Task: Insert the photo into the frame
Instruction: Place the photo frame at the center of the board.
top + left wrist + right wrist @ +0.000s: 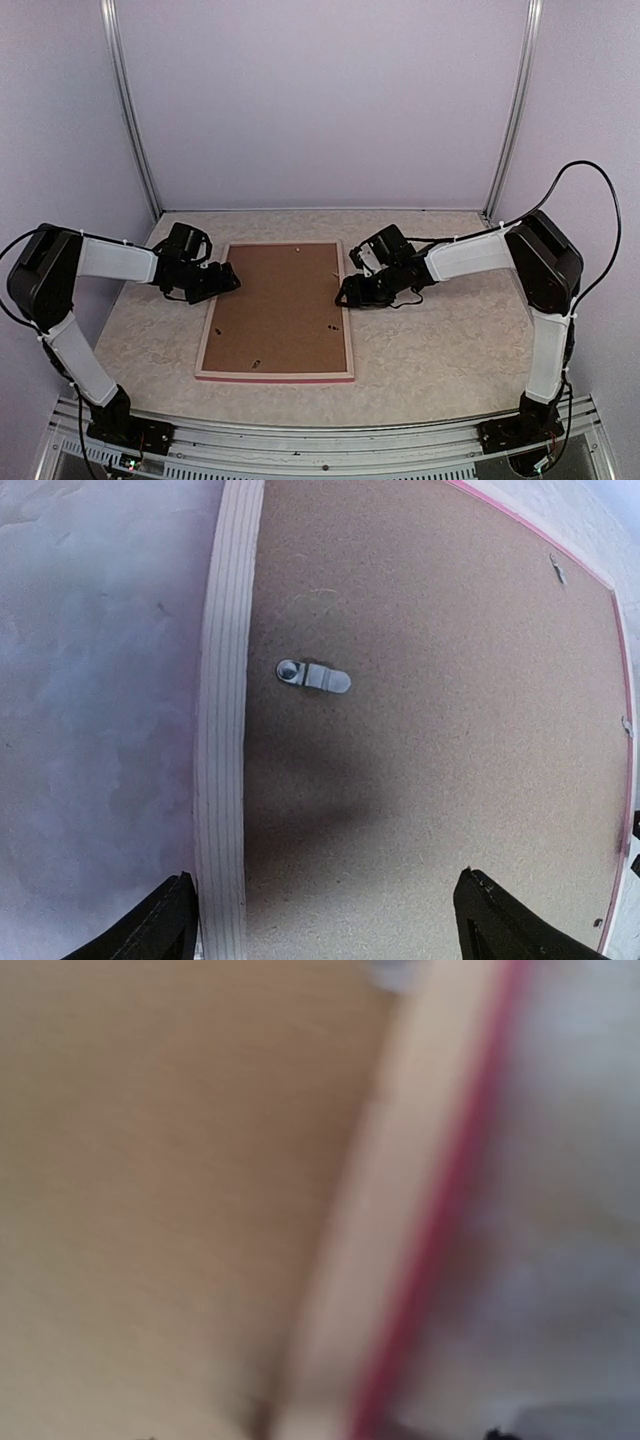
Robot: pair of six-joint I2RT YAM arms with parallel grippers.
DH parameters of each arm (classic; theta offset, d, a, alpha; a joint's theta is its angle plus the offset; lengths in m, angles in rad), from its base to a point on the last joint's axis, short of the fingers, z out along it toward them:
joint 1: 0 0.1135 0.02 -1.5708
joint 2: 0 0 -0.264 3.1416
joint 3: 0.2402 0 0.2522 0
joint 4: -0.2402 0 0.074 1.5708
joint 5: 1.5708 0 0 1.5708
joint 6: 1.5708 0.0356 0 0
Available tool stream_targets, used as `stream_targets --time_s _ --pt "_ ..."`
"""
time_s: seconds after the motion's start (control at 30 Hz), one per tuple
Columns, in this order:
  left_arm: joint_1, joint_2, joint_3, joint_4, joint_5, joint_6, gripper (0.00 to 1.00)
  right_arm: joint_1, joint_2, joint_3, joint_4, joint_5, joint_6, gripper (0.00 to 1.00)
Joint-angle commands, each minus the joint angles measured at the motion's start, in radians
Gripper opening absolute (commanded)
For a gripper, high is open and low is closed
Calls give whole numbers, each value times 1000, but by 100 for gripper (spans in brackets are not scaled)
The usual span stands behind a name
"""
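Frame (pixel 275 374) face down nearer surface's left edge, backing board (pixel 280 305) in. Left gripper (pixel 224 278) jaws open above clip (pixel 313 675); right gripper (pixel 349 292) jaws part open. Swing clip slowly, frame pinned.

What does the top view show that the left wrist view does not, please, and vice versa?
Only the top view: the left gripper and right gripper at opposite sides of the whole frame, lying back-up on the table. Only the left wrist view: a metal clip on the backing board beside the rail, and the left gripper's fingers spread wide. Both: the frame's pale left rail and the brown board.
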Motion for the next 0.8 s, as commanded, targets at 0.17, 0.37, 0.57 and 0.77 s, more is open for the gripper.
stream_targets --time_s 0.17,0.37,0.57,0.77 --pt "-128 10 -48 111 111 -43 86 15 -18 -49 55 -24 39 67" --pt "-247 14 -51 144 91 -93 86 28 -175 -222 63 14 71 66" --pt "-306 34 -26 151 79 -113 86 30 -306 -296 -15 123 54 68" --pt "-308 18 15 100 13 -76 89 -3 -326 -180 -217 375 -102 71"
